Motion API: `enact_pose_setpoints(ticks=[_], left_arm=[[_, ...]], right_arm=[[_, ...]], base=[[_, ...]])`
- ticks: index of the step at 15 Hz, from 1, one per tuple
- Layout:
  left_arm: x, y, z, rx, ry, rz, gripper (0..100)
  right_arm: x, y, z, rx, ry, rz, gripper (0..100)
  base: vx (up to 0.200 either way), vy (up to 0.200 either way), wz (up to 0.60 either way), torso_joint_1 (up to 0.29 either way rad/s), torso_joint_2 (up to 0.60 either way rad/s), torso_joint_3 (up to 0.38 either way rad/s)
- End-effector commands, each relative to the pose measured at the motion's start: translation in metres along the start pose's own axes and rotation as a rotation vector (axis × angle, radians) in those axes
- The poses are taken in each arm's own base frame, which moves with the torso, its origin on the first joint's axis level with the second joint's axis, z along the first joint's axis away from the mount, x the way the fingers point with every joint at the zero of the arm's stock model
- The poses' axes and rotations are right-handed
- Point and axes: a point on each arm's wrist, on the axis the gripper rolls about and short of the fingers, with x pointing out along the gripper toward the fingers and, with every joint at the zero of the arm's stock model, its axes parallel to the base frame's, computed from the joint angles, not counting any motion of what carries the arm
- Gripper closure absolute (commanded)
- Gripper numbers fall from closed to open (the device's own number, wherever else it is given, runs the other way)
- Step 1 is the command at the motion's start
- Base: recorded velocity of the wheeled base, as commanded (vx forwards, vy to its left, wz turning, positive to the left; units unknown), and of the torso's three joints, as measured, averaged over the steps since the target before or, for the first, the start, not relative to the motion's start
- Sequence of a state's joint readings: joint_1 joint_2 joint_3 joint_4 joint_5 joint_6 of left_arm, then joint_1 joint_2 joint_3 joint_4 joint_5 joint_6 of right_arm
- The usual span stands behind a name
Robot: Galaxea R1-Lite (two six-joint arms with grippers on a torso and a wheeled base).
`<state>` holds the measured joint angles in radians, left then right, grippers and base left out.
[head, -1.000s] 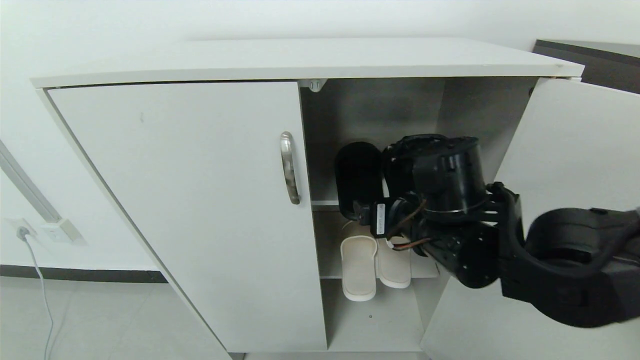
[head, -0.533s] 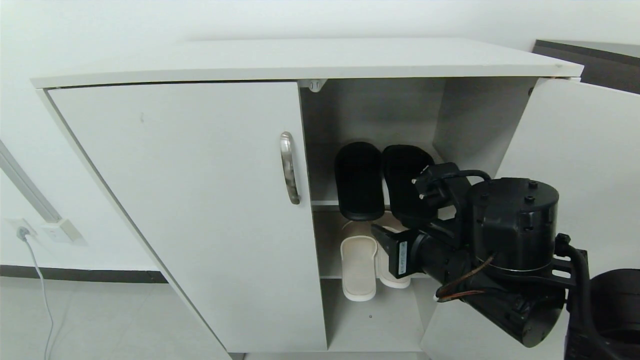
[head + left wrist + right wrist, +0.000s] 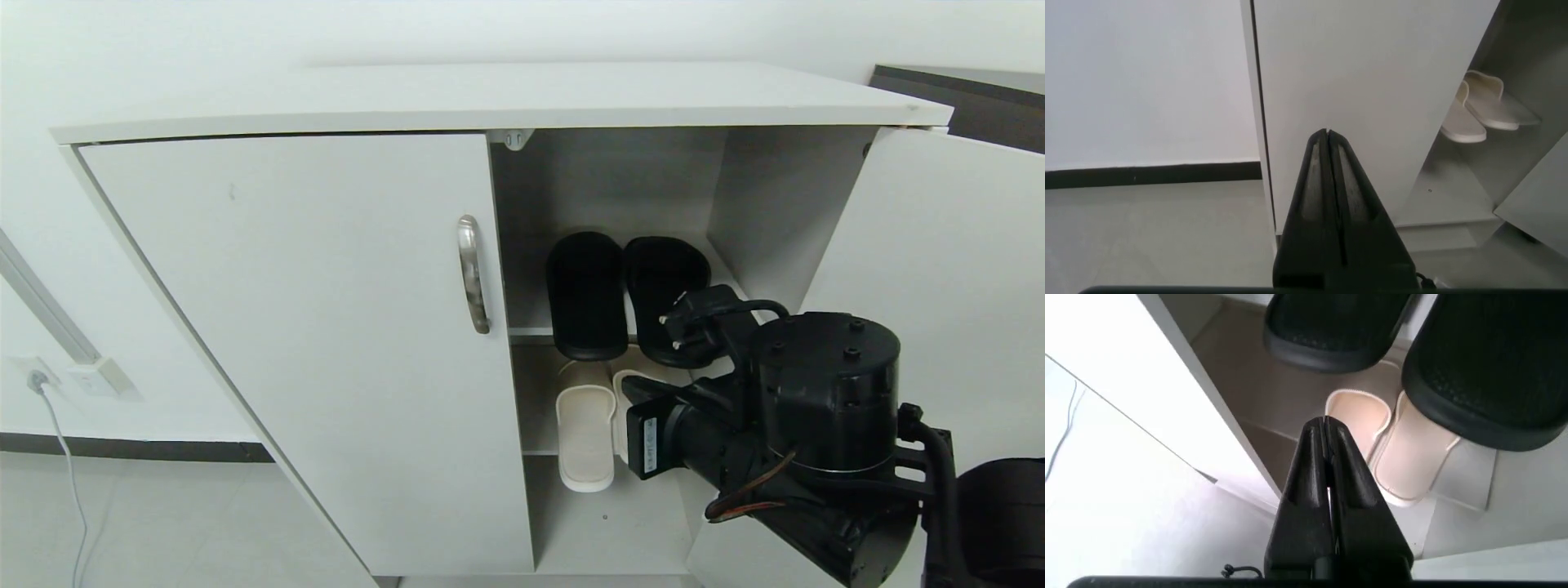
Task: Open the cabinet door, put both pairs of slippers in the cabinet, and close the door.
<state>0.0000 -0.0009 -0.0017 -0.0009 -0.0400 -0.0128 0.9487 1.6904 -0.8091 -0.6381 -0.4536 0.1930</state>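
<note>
- The right hand point(image 3: 1326, 425) was pinched shut and held nothing, just outside the open cabinet point(image 3: 506, 98).
- The black slippers point(image 3: 1486, 367) lay on the upper shelf point(image 3: 531, 331) just ahead of it, and the white slippers point(image 3: 1388, 441) one shelf lower.
- The left hand point(image 3: 1327, 135), also shut and empty, faced the closed door point(image 3: 1372, 82).

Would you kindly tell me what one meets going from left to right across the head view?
Wall socket → closed cabinet door → door handle → black slippers → open cabinet door.
</note>
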Motion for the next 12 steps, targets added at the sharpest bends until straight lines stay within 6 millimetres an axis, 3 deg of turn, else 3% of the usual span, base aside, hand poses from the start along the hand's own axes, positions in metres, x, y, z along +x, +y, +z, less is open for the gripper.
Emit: enact_pose_setpoints(ticks=[1, 5, 12], left_arm=[[0.0001, 0.0000, 0.0000, -0.001, 0.000, 0.000, 100], [0.0001, 0.0000, 0.0000, -0.001, 0.000, -0.001, 100], [0.0001, -0.0001, 0.0000, -0.003, 0.000, -0.003, 100]], right_arm=[[0.0004, 0.0021, -0.0026, -0.005, 0.008, 0.003, 100], [-0.0014, 0.0059, -0.0051, -0.011, 0.014, 0.016, 100], [-0.0019, 0.0075, -0.0062, -0.015, 0.017, 0.021, 100]], base=[[0.000, 0.000, 0.00, 0.000, 0.00, 0.000], [0.000, 0.000, 0.00, 0.000, 0.00, 0.000], [-0.200, 0.000, 0.00, 0.002, 0.00, 0.002]])
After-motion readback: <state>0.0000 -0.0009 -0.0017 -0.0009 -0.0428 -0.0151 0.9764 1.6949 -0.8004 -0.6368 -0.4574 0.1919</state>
